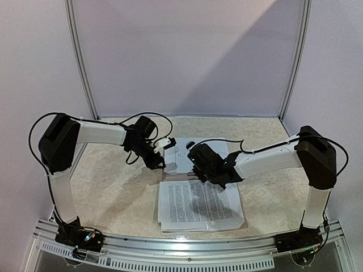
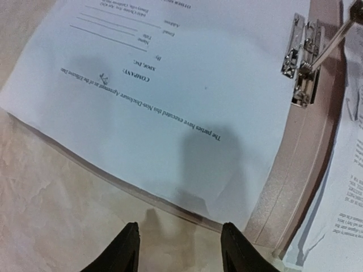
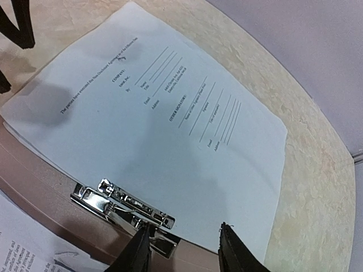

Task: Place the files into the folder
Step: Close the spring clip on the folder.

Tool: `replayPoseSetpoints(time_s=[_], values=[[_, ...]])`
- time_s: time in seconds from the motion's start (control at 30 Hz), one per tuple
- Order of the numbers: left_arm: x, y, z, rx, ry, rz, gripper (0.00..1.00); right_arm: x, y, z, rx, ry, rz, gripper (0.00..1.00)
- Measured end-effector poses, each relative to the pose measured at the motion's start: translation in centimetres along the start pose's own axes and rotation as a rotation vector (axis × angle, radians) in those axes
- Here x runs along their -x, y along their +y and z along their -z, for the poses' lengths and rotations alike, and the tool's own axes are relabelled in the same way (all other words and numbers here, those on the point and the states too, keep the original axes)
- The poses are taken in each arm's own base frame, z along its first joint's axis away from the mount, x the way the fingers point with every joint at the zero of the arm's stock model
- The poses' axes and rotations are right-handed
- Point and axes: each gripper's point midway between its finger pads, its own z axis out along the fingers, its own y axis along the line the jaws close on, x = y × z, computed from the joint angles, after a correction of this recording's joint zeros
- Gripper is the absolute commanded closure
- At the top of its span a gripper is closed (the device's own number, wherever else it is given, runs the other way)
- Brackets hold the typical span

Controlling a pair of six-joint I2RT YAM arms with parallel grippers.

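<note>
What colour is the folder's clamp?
Shiny silver metal. The clamp sits on the dull tan folder. The right wrist view shows it best.

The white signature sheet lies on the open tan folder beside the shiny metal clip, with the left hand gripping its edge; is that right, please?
Not quite: the left wrist view shows the left hand open and empty over the mottled beige table, short of the edge of the white signature sheet. The sheet does lie on the open tan folder beside the shiny metal clip.
</note>
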Motion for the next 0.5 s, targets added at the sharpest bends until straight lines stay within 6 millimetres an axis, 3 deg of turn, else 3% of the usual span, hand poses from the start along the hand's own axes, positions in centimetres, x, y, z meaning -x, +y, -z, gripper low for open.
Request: replayPoseSetpoints(time_s=[0.1, 0.3, 0.4, 0.5], values=[[0.5, 0.0, 0.7, 0.003, -0.007, -0.011, 0.49, 0.2, -0.7, 0.5, 0.014, 0.007, -0.035, 0.57], [2.8, -0.2, 1.9, 0.016, -0.049, -0.062, 0.49, 3.5, -2.6, 2.6, 0.133, -0.048, -0.205, 0.5], [4.0, -0.7, 2.2, 0.017, -0.069, -0.107, 0.52, 4.4, -5.0, 2.5, 0.238, -0.049, -0.362, 0.52], [5.8, -1.5, 2.5, 0.01, -0.101, -0.165, 0.54, 3.4, -7.1, 1.0, 0.343, -0.007, -0.514, 0.57]])
